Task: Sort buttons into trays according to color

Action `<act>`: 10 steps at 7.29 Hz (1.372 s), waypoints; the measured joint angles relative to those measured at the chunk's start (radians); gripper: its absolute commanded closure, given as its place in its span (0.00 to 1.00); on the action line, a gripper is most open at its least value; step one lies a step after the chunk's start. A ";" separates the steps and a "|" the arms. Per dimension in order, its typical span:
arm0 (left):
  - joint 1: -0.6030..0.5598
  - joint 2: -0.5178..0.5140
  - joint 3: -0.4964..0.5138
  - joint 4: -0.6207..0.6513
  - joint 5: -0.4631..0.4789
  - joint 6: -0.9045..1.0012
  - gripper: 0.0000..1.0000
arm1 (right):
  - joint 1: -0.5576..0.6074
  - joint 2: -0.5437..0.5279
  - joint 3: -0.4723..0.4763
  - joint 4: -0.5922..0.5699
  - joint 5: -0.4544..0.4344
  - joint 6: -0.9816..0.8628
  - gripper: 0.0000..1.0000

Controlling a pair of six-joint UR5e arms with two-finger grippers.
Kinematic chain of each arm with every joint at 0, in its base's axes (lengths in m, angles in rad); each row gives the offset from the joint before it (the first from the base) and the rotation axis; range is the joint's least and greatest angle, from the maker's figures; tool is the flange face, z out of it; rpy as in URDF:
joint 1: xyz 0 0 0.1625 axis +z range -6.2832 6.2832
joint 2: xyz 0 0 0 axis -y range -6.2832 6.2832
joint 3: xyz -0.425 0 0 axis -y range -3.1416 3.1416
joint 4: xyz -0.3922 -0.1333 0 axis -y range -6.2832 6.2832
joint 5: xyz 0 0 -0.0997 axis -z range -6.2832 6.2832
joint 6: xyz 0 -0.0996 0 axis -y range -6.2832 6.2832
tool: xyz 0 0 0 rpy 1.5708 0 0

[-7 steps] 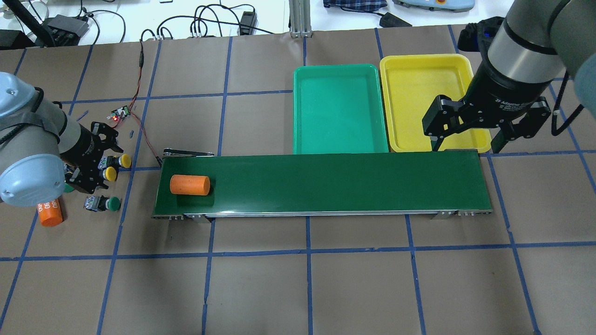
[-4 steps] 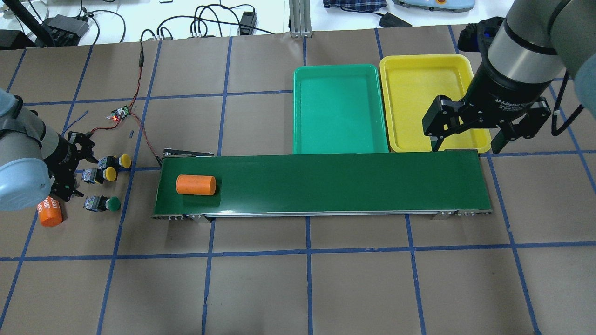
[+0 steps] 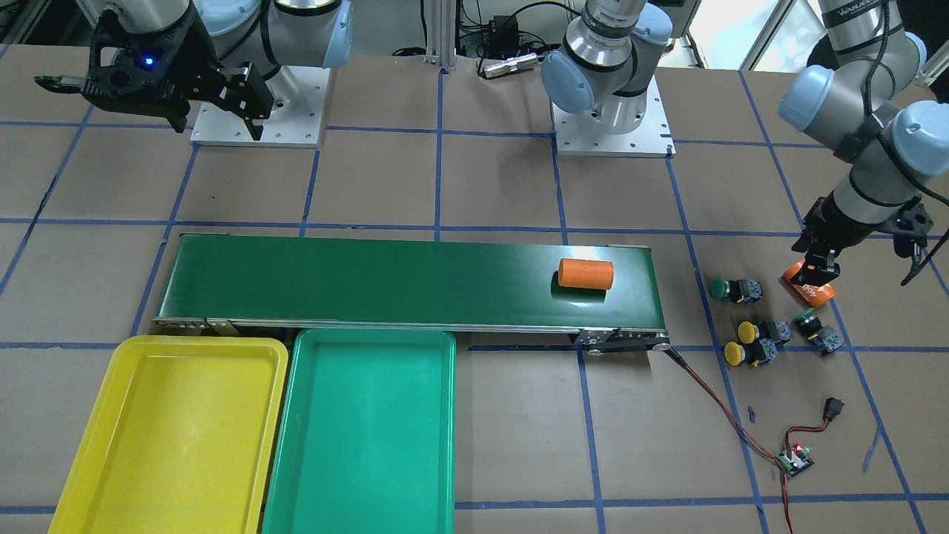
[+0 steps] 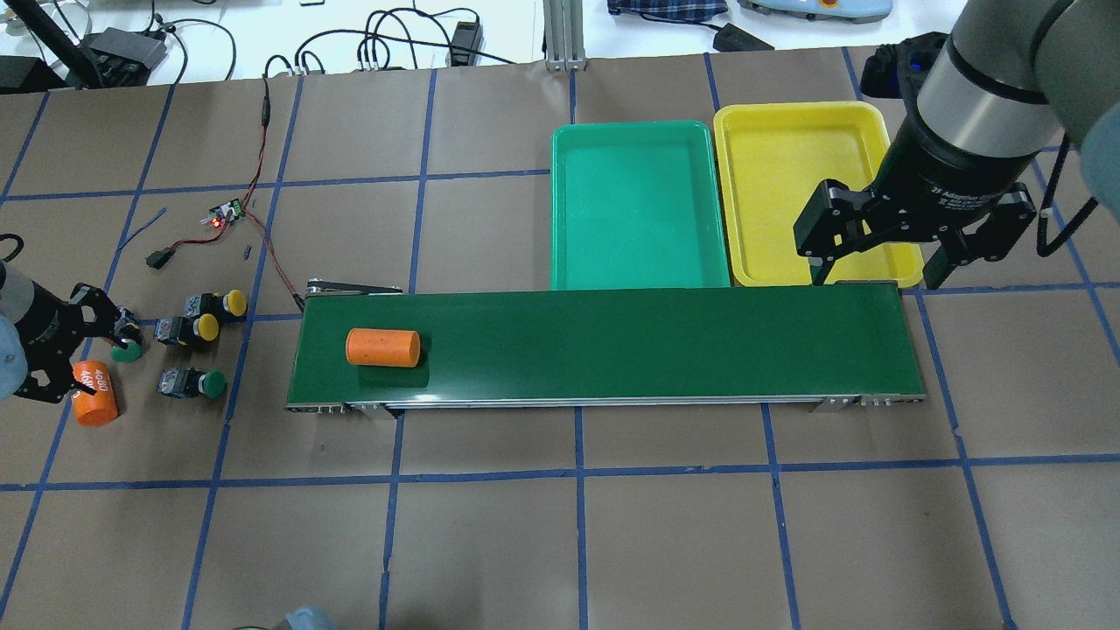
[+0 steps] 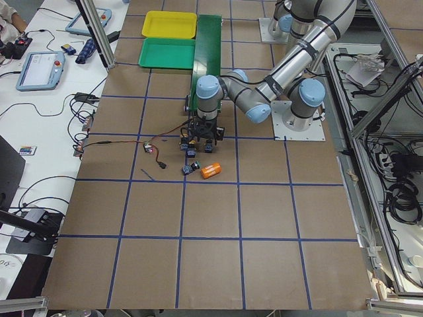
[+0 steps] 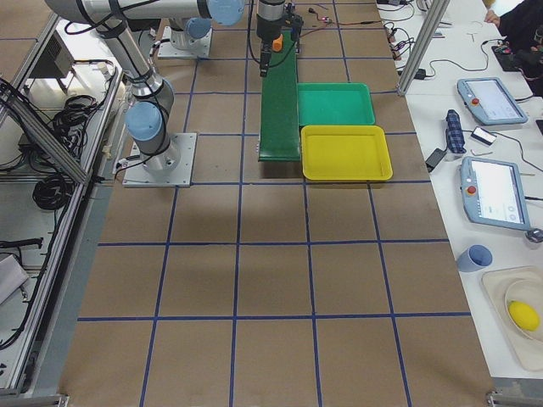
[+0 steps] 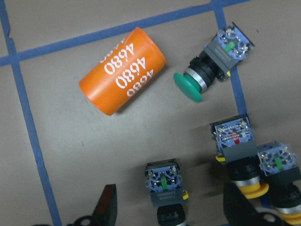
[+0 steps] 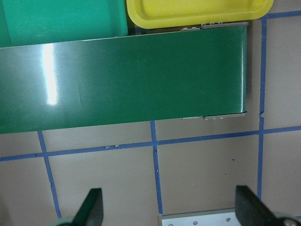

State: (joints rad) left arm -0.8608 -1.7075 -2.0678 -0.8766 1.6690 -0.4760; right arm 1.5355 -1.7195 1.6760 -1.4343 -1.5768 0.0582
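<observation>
My left gripper (image 7: 171,205) and right gripper (image 4: 875,278) gape empty, and none of the four buttons (image 4: 194,329) sits in the green tray (image 4: 639,210) or yellow tray (image 4: 787,192).

The table (image 4: 490,542) is covered with matt brown paper, marked off with blue tape (image 4: 577,472). A soft sheen is shown by the smooth dark-green conveyor belt (image 8: 122,80), which is edged in bare metal. The yellow tray (image 3: 170,437) and the green tray (image 3: 363,437) are seen as smooth, glossy plastic. On the green-capped button (image 7: 207,66) a smooth plastic cap is backed by a shiny collar. The printed orange cylinder (image 7: 123,70) is finished smooth and matt.
</observation>
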 measured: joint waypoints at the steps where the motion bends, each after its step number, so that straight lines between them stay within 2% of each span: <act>1: 0.035 -0.003 0.002 0.000 0.001 0.103 0.27 | 0.000 0.000 0.000 0.000 0.000 0.000 0.00; 3: 0.079 -0.029 0.007 0.015 0.019 0.266 0.27 | 0.000 0.000 0.000 0.000 0.001 0.000 0.00; 5: 0.093 -0.076 0.011 0.092 0.038 0.373 0.23 | 0.000 0.001 0.000 -0.001 0.001 0.000 0.00; 7: 0.095 -0.126 0.024 0.161 0.040 0.420 0.21 | 0.000 0.001 0.000 -0.002 0.001 0.000 0.00; 10: 0.090 -0.167 0.033 0.182 0.028 0.473 0.20 | 0.000 0.001 0.001 -0.003 0.001 0.000 0.00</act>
State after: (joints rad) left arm -0.7709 -1.8745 -2.0351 -0.6943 1.6968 -0.0030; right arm 1.5355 -1.7186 1.6766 -1.4373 -1.5754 0.0583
